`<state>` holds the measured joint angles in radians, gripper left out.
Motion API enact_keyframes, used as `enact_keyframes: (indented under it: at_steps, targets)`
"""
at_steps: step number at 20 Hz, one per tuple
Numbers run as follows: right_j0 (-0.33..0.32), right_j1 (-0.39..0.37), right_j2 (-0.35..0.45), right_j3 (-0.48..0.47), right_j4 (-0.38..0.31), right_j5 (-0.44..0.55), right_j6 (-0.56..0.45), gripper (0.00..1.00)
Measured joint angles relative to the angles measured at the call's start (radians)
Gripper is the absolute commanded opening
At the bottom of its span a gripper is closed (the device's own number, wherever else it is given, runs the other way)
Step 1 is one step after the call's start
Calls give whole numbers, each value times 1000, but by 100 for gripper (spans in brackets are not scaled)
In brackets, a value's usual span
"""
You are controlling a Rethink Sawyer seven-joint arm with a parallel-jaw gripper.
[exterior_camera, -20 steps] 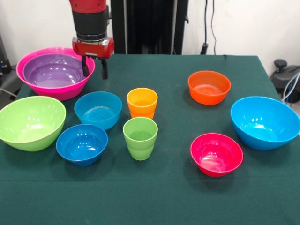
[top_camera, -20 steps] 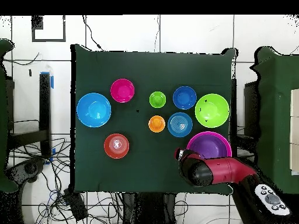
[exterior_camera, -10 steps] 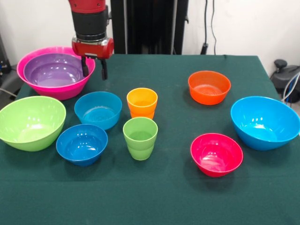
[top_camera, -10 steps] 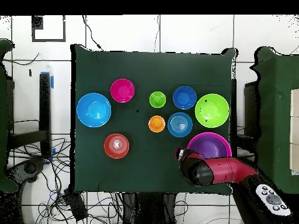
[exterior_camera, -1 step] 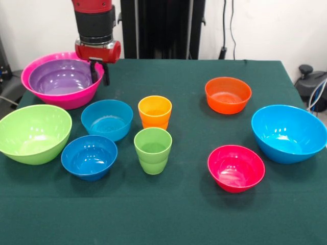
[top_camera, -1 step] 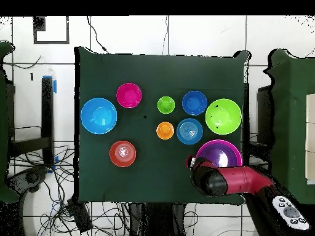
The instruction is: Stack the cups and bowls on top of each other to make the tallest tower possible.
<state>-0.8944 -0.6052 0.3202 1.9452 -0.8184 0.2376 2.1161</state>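
Only frontally, end effector (exterior_camera, -1 step: 100, 73) fingers parted

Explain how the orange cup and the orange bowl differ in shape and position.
The orange cup is taller than wide with a narrower base; the orange bowl is wide and shallow. The cup stands close behind the green cup, while the bowl sits alone, farther back on the table. Both are upright, empty and glossy.
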Motion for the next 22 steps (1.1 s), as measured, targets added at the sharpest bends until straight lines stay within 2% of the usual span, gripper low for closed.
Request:
enact_keyframes:
  at_steps: [18, 22]
  targets:
    - [-2, -22, 2, 0, -1, 0, 0, 0]
    - [15, -33, -3, 5, -1, 0, 0, 0]
